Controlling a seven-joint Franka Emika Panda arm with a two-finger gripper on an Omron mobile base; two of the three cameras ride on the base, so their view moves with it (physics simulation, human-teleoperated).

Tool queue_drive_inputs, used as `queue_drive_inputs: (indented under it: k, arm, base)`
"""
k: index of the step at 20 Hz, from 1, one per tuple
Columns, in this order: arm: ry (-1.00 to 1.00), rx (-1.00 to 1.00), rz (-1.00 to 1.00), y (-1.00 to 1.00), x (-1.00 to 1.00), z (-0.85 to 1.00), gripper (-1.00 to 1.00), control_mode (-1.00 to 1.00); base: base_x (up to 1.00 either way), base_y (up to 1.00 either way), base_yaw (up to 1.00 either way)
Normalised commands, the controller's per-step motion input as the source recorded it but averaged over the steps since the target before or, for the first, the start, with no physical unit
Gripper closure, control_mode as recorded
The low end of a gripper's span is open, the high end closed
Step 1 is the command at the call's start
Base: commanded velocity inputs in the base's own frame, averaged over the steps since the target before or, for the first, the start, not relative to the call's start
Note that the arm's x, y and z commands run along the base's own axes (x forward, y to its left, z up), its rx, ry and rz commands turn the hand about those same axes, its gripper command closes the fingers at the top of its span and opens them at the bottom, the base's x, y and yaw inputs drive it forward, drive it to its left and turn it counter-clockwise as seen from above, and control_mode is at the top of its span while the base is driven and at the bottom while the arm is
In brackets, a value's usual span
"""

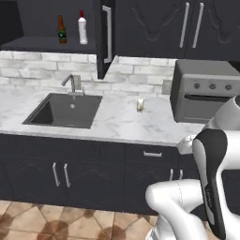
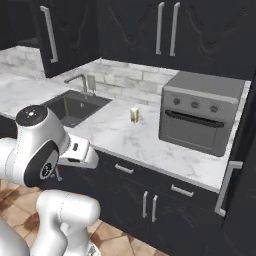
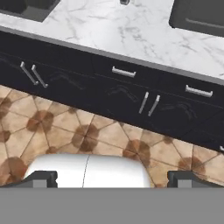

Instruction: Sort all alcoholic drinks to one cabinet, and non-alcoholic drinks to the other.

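Nearest to the camera, at the bottom of the hand view, the pincer (image 3: 112, 179) stands wide, its two dark fingertips (image 3: 41, 178) far apart near the left and right edges, and nothing is between them. It looks down on the brown tiled floor (image 3: 65, 127) and on the dark lower cabinets (image 3: 87, 83) under the marble counter (image 3: 131, 35). At the top edge of this view, a small part of the pale carton (image 3: 125, 1) shows on the counter, well apart from the pincer. In the left base view the carton (image 1: 140, 104) stands upright in the middle of the frame, between the sink (image 1: 65, 110) and the grey oven (image 1: 204, 91). In the upper left of this frame the cabinet with the long silver bar handle (image 1: 108, 35) is open, and on its dark shelf (image 1: 47, 44) stand the brown beer bottle (image 1: 62, 29) and, just beside it on the right, the white bottle with the red cap (image 1: 83, 29). Both bottles are upright and far from the pincer. In the right base view, a thick dark door with a long silver handle (image 2: 227, 187) shows at the lower right edge.
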Motion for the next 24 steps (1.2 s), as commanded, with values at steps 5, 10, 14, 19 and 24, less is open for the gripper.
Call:
queue_drive_inputs:
  k: [5, 10, 14, 19, 24]
  arm:
    - [0.0, 0.0, 0.0, 0.0, 0.0, 0.0, -1.0, 1.0]
    - [0.0, 0.0, 0.0, 0.0, 0.0, 0.0, -1.0, 1.0]
    - [0.0, 0.0, 0.0, 0.0, 0.0, 0.0, -1.0, 1.0]
    - [0.0, 0.0, 0.0, 0.0, 0.0, 0.0, -1.0, 1.0]
    - [0.0, 0.0, 0.0, 0.0, 0.0, 0.0, -1.0, 1.0]
  base:
    - [0.5, 0.75, -0.39]
    - [0.5, 0.04, -0.32]
    - [0.48, -0.02, -0.22]
    - [0.58, 0.14, -0.12]
    - [0.56, 0.02, -0.01]
